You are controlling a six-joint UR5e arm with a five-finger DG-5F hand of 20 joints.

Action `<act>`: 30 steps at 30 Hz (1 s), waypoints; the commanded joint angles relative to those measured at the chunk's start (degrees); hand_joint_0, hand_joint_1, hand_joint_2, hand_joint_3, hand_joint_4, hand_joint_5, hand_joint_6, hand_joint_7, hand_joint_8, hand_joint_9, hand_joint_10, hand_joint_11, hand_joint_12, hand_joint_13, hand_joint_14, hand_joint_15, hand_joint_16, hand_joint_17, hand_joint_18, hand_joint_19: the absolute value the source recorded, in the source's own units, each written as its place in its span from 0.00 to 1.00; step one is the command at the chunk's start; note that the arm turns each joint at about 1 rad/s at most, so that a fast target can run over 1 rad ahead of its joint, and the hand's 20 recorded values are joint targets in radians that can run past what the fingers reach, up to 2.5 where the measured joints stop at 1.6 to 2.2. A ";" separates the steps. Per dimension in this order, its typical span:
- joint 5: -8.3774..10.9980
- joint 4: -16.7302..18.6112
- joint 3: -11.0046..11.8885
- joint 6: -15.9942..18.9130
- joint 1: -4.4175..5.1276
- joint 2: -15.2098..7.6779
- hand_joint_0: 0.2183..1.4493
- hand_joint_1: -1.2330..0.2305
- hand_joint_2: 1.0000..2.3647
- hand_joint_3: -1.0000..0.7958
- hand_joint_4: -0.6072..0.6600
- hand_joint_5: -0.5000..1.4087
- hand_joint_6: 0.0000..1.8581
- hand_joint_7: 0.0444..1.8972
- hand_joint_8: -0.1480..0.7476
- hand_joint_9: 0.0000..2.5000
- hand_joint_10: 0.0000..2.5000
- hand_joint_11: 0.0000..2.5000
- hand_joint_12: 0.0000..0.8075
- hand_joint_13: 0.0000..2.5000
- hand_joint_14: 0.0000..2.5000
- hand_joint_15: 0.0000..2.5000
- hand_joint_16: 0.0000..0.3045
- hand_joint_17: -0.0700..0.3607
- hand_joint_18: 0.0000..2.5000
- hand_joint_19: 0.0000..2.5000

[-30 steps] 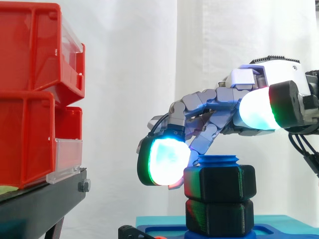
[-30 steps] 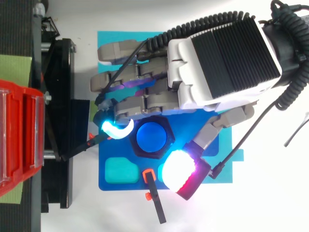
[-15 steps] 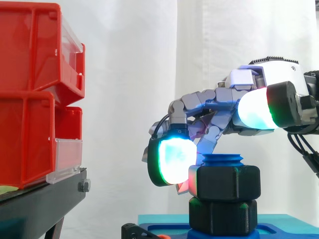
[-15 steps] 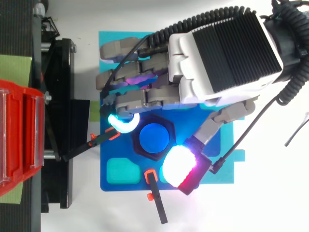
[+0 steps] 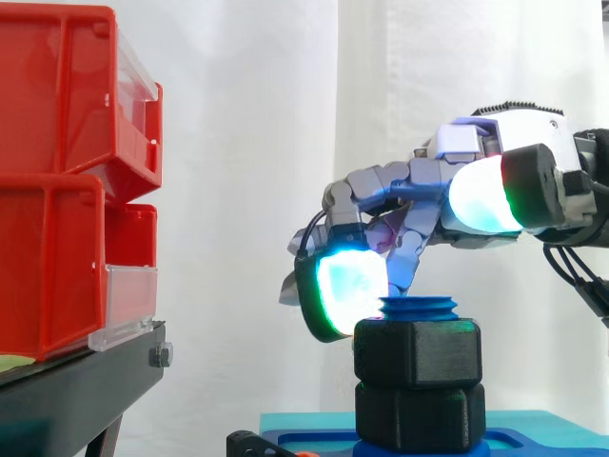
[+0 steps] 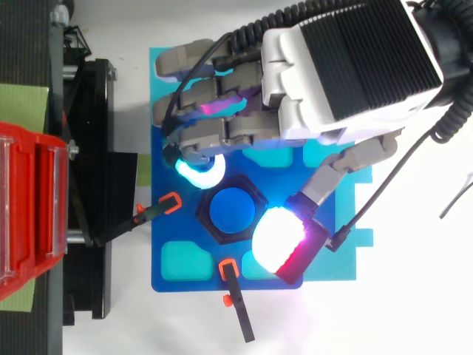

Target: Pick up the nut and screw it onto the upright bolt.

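A black hex nut sits threaded on the upright blue bolt, above a second black hex piece. The bolt stands on a blue base plate. My hand hovers over the bolt from the right, fingers bent but spread. One glowing fingertip hangs at the nut's upper left rim. The thumb pad is at the opposite corner, higher than the nut. Nothing is pinched between them.
Stacked red bins rest on a black stand at the left. Two orange-tipped black clamps hold the plate. Teal recesses mark the plate beside the bolt.
The hand has risen slightly and shifted a little sideways; the fingertip went from the nut's side to its top rim. The nut and plate shifted slightly right, then returned.
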 commanded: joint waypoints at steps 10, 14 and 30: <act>-0.85 0.00 0.41 0.00 -0.76 0.00 0.25 0.69 0.00 0.28 0.61 0.25 0.27 0.66 0.48 0.43 0.00 0.00 0.33 0.23 0.00 0.00 0.10 0.32 0.13 0.00; -1.64 0.00 1.11 -0.09 -1.20 0.00 0.24 0.69 0.00 0.28 0.66 0.22 0.27 0.52 0.48 0.39 0.00 0.00 0.34 0.21 0.00 0.00 0.11 0.33 0.12 0.00; -3.04 0.52 1.82 -1.06 -1.73 -0.09 0.20 0.71 0.00 0.28 0.59 0.17 0.27 0.31 0.43 0.25 0.00 0.00 0.39 0.09 0.00 0.00 0.14 0.38 0.00 0.00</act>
